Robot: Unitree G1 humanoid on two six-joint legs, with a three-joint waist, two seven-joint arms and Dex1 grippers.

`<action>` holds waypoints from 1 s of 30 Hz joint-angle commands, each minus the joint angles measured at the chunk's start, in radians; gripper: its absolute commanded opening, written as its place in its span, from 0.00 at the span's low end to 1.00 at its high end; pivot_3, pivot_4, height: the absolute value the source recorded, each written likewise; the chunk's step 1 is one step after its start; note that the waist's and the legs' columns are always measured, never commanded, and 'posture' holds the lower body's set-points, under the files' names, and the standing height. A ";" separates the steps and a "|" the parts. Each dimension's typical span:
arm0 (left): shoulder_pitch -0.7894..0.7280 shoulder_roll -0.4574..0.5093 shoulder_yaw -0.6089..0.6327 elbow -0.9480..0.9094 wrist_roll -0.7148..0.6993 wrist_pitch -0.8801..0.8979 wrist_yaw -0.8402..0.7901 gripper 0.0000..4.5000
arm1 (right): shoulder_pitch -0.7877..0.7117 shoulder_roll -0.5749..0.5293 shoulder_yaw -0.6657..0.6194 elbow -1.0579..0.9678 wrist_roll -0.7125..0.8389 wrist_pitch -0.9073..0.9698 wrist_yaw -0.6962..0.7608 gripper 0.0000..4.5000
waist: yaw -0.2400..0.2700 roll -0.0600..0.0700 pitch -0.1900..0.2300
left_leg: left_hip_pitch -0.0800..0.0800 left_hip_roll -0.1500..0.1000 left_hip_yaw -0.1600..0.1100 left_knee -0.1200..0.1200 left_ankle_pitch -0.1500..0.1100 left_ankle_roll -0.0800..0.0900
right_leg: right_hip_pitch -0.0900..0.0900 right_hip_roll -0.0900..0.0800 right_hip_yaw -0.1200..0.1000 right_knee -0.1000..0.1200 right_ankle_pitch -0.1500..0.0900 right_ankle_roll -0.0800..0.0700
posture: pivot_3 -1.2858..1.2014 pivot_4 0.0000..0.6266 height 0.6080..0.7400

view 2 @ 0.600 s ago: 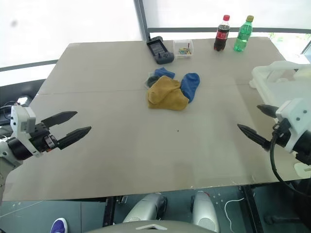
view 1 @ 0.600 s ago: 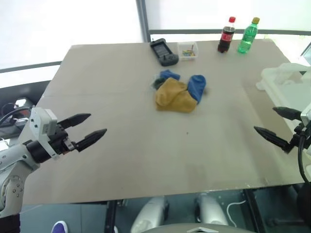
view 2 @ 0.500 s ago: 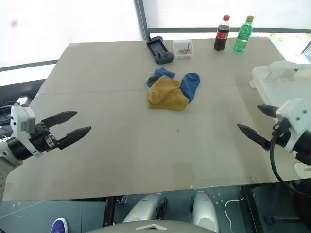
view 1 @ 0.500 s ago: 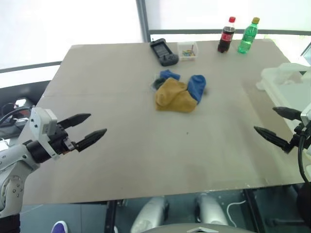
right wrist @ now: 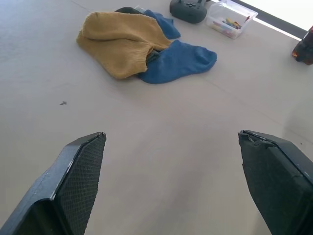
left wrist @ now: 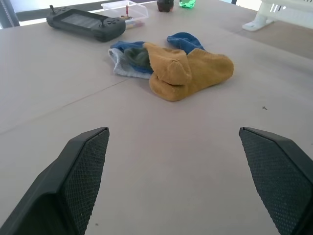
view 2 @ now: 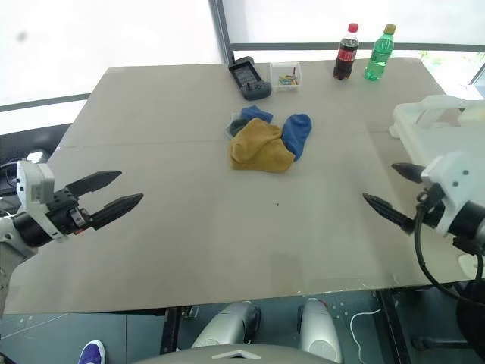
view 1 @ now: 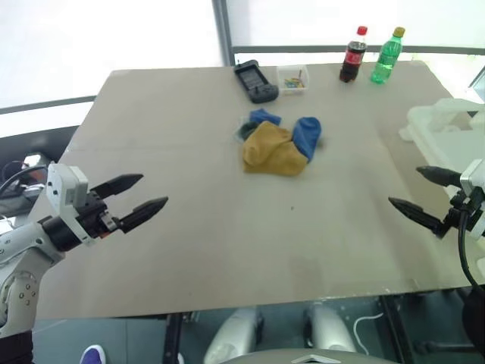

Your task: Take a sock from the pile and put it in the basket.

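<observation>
Pile (view 1: 278, 141) sits mid-tabletop (view 1: 189, 152), untouched; your left end effector (view 1: 139, 199) and right end effector (view 1: 424, 196) both hover spread wide, empty; basket (view 1: 447, 129) far right.

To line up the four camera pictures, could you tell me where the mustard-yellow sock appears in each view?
Left eye view: mustard-yellow sock at table centre, front of the pile.
Right eye view, centre, slightly left.
Left wrist view, upper middle, beyond the open fingers.
Right wrist view, upper left.
Shared landmark: the blue sock touching it; the dark handheld console lies beyond.
</observation>
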 commanded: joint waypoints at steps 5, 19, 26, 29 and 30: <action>-0.010 0.003 -0.023 -0.060 0.030 0.001 0.056 1.00 | -0.003 0.007 0.001 -0.027 0.010 -0.051 0.023 0.99 | 0.000 0.000 0.000 | 0.000 0.000 0.000 0.000 0.000 0.000 | 0.000 0.000 0.000 0.000 0.000 0.000 | 0.52 0.24 1.00; -0.522 -0.226 -0.339 0.076 -0.001 0.461 0.510 1.00 | -0.176 0.145 0.232 0.025 -0.031 -0.147 -0.012 0.99 | 0.000 -0.002 0.000 | 0.001 0.000 0.000 0.002 0.000 0.000 | 0.000 0.004 0.000 0.002 0.001 0.001 | 0.52 0.24 1.00; -0.739 -0.448 -0.496 0.322 0.165 0.363 0.600 1.00 | -0.241 0.192 0.302 0.029 -0.056 -0.167 -0.044 0.99 | -0.003 -0.003 0.001 | -0.003 -0.001 0.000 0.003 0.000 0.000 | -0.002 0.003 0.001 0.000 0.001 0.001 | 0.52 0.24 1.00; -0.802 -0.499 -0.529 0.427 0.241 0.295 0.623 1.00 | -0.254 0.209 0.315 0.016 -0.070 -0.170 -0.069 0.99 | -0.003 -0.003 0.001 | -0.005 -0.001 0.000 0.003 0.000 0.000 | -0.005 0.002 0.001 0.000 0.001 0.001 | 0.52 0.24 1.00; -0.832 -0.522 -0.531 0.471 0.263 0.269 0.641 1.00 | -0.256 0.213 0.320 0.007 -0.074 -0.168 -0.079 0.99 | -0.003 -0.003 0.001 | -0.008 -0.001 0.000 0.006 0.000 0.000 | -0.007 0.001 0.000 0.001 0.001 0.001 | 0.52 0.24 1.00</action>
